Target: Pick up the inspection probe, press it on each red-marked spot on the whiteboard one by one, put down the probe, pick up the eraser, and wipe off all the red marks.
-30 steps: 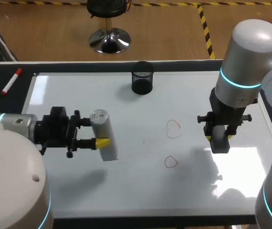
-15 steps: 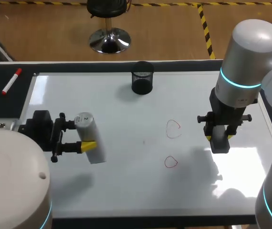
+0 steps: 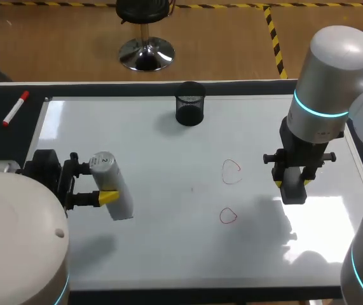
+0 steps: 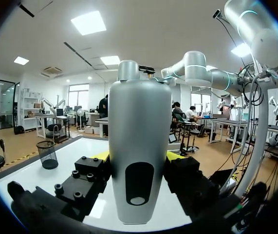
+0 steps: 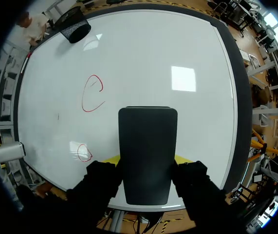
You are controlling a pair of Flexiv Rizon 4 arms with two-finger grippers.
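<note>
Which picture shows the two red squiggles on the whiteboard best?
The head view: the farther red mark and the nearer red mark lie plain on the whiteboard. The right wrist view shows both too, one beside glare. The left wrist view shows neither; the probe fills it.

right gripper (image 5: 147, 162) pinching the black eraser (image 5: 147, 146) above the whiteboard (image 5: 187, 44); two red marks (image 5: 92, 92) to the left of it

Left tool (image 3: 100, 183) drew back leftward, carrying probe (image 3: 109, 173)
</note>
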